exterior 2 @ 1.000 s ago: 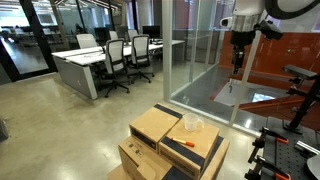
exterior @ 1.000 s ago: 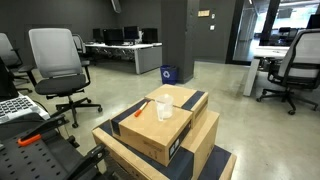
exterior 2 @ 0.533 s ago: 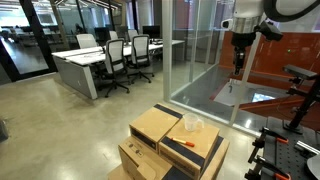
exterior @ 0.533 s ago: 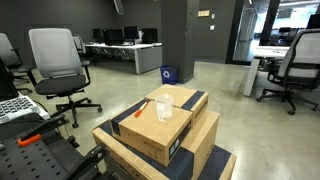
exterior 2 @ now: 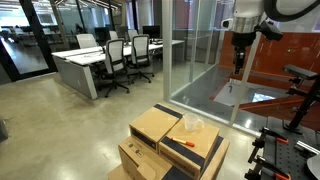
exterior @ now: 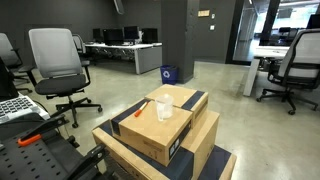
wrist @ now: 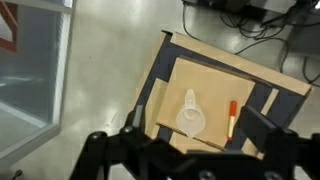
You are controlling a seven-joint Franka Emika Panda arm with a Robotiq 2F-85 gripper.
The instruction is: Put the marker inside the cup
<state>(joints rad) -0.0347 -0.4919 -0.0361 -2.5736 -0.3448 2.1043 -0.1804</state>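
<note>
Gripper [exterior 2: 238, 68] hangs well above the stacked cardboard boxes [exterior 2: 150, 128]. Its jaws are spread wide with nothing between them. Cup [wrist: 190, 113] stands upright on the top box [wrist: 215, 80], well apart from the gripper. Marker [wrist: 232, 118] lies flat on the same box, at the cup's 3 o'clock in the wrist view, near it but not touching. In an exterior view the marker [exterior: 137, 111] lies at the cup's [exterior: 164, 108] 9 o'clock.
</note>
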